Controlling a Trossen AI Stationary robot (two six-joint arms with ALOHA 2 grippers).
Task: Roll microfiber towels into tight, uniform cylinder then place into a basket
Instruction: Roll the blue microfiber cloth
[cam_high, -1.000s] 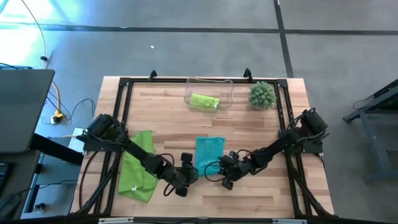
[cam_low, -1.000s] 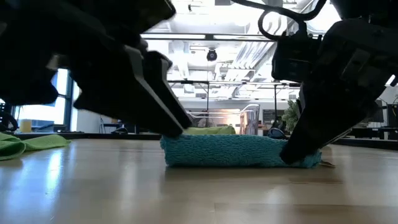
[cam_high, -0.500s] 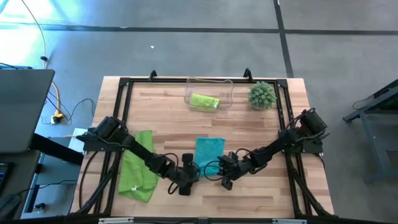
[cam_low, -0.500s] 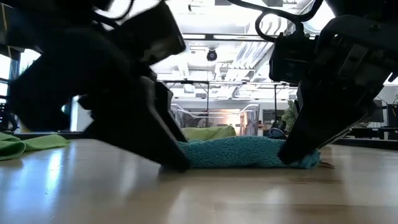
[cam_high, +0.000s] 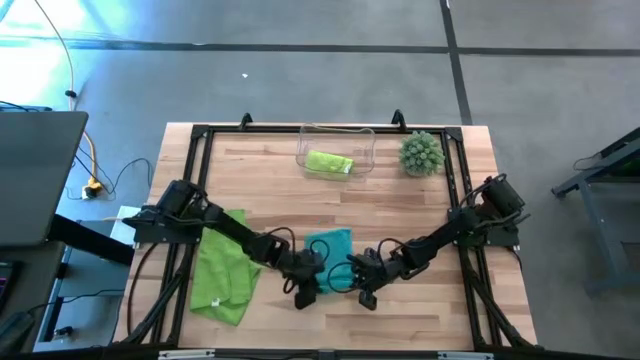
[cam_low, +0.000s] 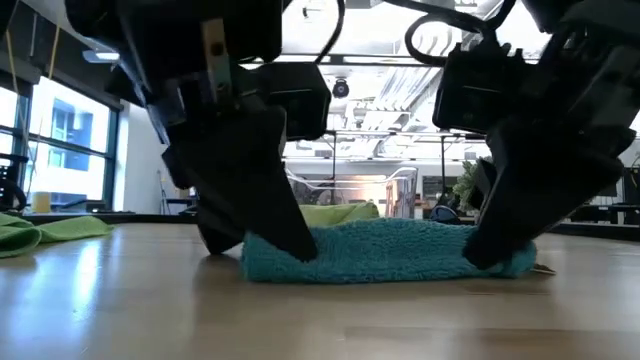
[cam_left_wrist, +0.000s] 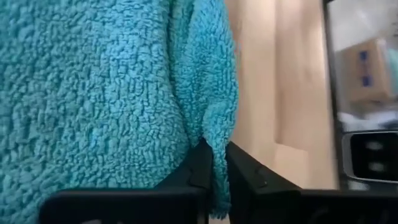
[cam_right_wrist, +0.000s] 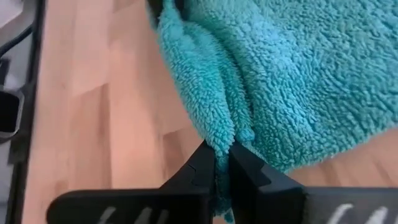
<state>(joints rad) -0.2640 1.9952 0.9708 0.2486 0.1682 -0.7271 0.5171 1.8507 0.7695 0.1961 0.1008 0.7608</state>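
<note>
Both tools pinch the near edge of the teal towel to start its roll.

The left tool (cam_left_wrist: 214, 165) and right tool (cam_right_wrist: 221, 165) are each closed on the teal towel (cam_high: 328, 252), lying mid-worktop (cam_high: 420, 200). To roll tightly, both should lift and turn together, keeping the edge level. One rolled green towel (cam_high: 329, 162) already lies in the basket (cam_high: 368, 140); another green towel (cam_high: 222, 275) waits flat at the left.

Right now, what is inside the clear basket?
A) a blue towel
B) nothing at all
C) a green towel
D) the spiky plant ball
C: a rolled green towel lies inside the basket, while the blue towel is on the table, pinched by both pincers, and the plant ball sits beside the basket.
</note>
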